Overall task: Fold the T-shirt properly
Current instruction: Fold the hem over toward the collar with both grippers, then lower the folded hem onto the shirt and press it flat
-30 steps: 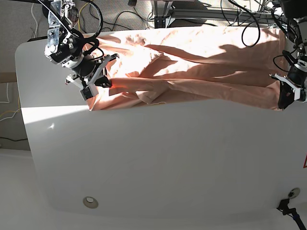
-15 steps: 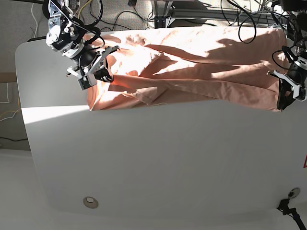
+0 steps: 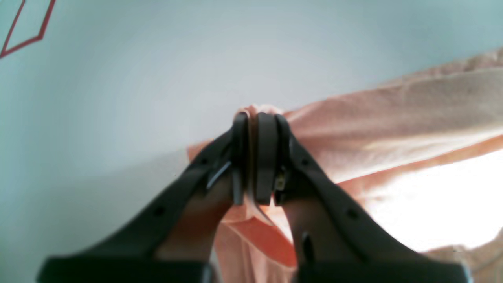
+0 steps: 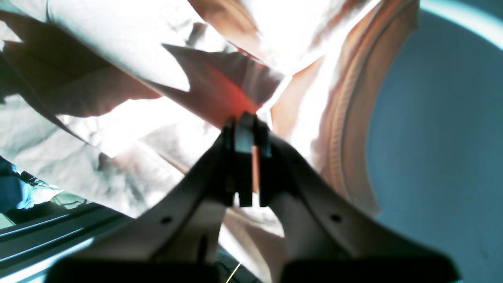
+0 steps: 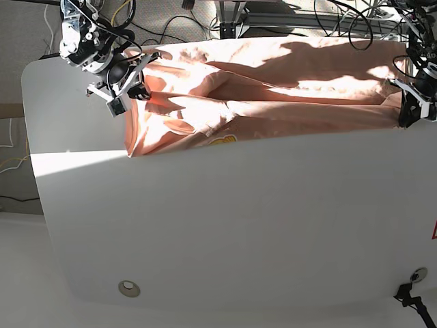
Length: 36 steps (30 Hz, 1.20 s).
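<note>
- Left wrist view: the left gripper (image 3: pixel 255 157) has its two dark fingers (image 3: pixel 267 157) pressed together on a thin fold of the T-shirt (image 3: pixel 393 118), a sliver of fabric showing between the pads and poking out above and below them.
- The cloth here is soft salmon-pink cotton, matte, lying in long shallow ridges that run off to the right, part of it washed out by bright sun.
- Under it the table (image 3: pixel 118 98) is a smooth, pale, flat surface; a thin red outline (image 3: pixel 23 27) is marked at the top left corner.
- Right wrist view: the right gripper (image 4: pixel 246 157) is likewise closed down, its fingers (image 4: pixel 235 165) nipping a narrow edge of the T-shirt (image 4: pixel 220 94) with hardly any gap between them.
- The fabric hangs in crumpled, sharply lit and shaded folds; a ribbed band (image 4: pixel 346 129) curves down the right side beside the pale table (image 4: pixel 432 157).
- Base view: the T-shirt (image 5: pixel 287 102) lies stretched across the far part of the white, round-cornered table (image 5: pixel 239 225), creased lengthwise, a small yellow print (image 5: pixel 222 141) at its near edge.
- The right gripper (image 5: pixel 126 85) holds the cloth's end on the view's left, the left gripper (image 5: pixel 410 109) the end on the view's right.
- A small round metal fitting (image 5: pixel 128 288) sits in the table's near part.
</note>
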Tool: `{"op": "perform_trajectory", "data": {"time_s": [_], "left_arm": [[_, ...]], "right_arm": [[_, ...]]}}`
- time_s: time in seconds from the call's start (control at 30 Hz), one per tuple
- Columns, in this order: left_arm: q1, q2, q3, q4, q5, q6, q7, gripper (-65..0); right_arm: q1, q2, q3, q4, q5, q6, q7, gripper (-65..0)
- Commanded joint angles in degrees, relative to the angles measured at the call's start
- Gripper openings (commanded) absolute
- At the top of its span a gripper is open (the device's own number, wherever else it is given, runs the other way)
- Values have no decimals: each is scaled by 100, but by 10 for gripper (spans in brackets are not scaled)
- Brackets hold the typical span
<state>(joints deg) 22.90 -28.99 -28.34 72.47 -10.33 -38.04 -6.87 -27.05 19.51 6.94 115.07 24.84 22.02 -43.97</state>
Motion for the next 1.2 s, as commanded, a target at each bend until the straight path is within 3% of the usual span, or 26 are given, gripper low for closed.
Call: {"op": "perform_trajectory", "data": {"time_s": [0.0,0.1,0.2,0.23,0.3,0.37,0.4,0.43,0.53,0.63,0.73,0.8,0.87,0.97,1.17], "left_arm": [[1,-147,-37,46,-71,55,-108,-650],[18,-156,-28,46,-62,46,226,-650],[18,-156,-37,46,-62,-174,393,-650],[18,-156,-45,46,-62,-196,393,-592],[18,-156,-54,46,-62,-191,393,-374],[-8,-156,-54,46,-79,-191,393,-179],[-17,-156,-54,54,-88,-191,393,-121],[-26,-156,-89,72,-106,-191,393,-109],[-298,-120,-467,274,-115,-196,393,-160],[-360,-103,-476,635,-387,-196,393,-165],[-307,3,-89,802,-809,-196,393,-166],[-43,143,78,969,-827,-196,393,-194],[45,477,157,1145,-800,-196,393,-326],[256,697,183,1057,-783,-196,393,-635],[256,1022,183,520,-299,-196,885,-650]], "right_arm": [[-16,40,14,58,70,35,111,-650],[-25,40,14,32,61,9,111,-650],[-25,40,14,23,61,0,111,-469],[-25,40,14,23,61,0,111,-407],[1,40,14,23,61,0,111,-311],[19,40,23,23,61,0,146,-264],[63,40,23,32,52,0,199,-264],[89,40,23,32,52,18,304,-269],[212,32,14,41,105,26,779,-284],[573,-30,-21,32,105,26,946,-284],[854,-390,-30,-47,61,26,946,-287],[960,-557,-30,-170,61,35,946,-333],[977,-680,-65,-267,79,35,946,-432],[960,-777,-417,-381,-27,35,946,-650],[933,-795,-848,-1049,-132,35,946,-650]]}}
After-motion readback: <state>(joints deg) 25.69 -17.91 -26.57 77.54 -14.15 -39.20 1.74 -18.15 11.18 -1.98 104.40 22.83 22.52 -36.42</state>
